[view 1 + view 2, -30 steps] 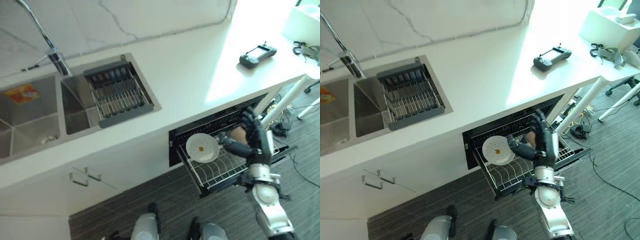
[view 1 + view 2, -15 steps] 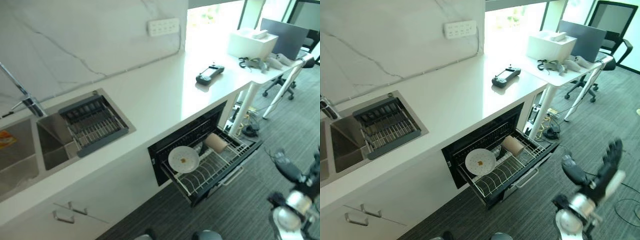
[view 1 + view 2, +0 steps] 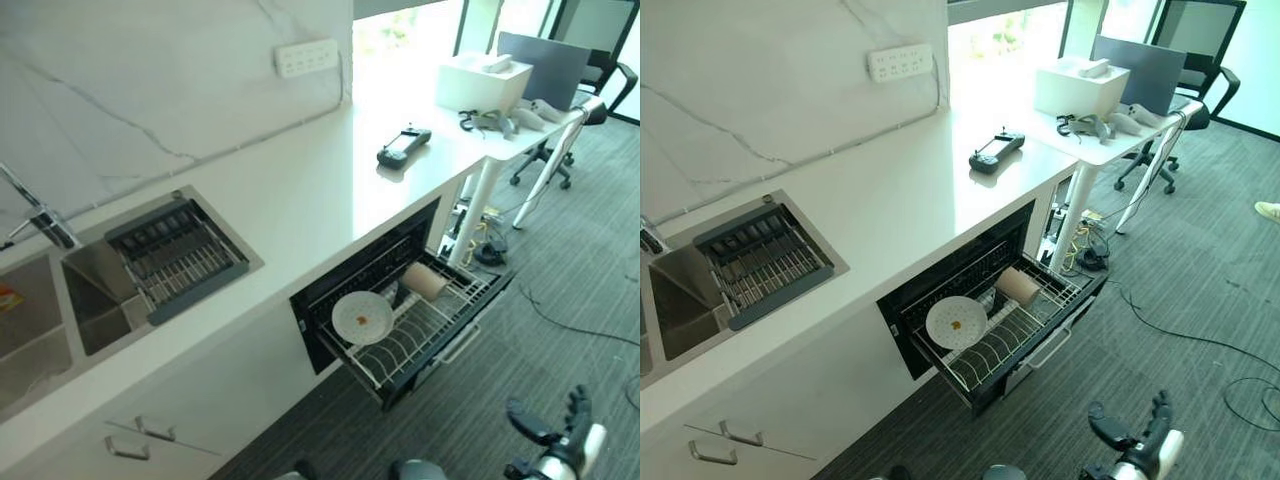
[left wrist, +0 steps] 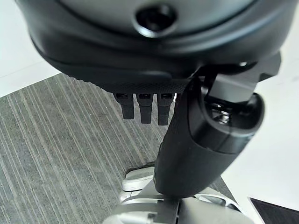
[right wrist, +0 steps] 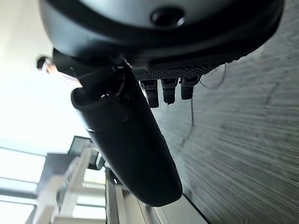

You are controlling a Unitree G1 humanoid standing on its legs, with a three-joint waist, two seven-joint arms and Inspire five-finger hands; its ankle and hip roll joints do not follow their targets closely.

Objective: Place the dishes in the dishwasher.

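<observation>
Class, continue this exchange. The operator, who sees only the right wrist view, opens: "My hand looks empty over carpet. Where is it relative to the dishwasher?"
Observer: Your right hand is low over the carpet, well in front of the pulled-out dishwasher rack and apart from it.
Operator: Is a dish in the rack?
Observer: Yes, a white plate stands on edge at the rack's left end.
Operator: Anything else in there?
Observer: A tan cup lies on its side, to the right of the plate.
Operator: And my other hand?
Observer: The left hand is open and empty.
</observation>
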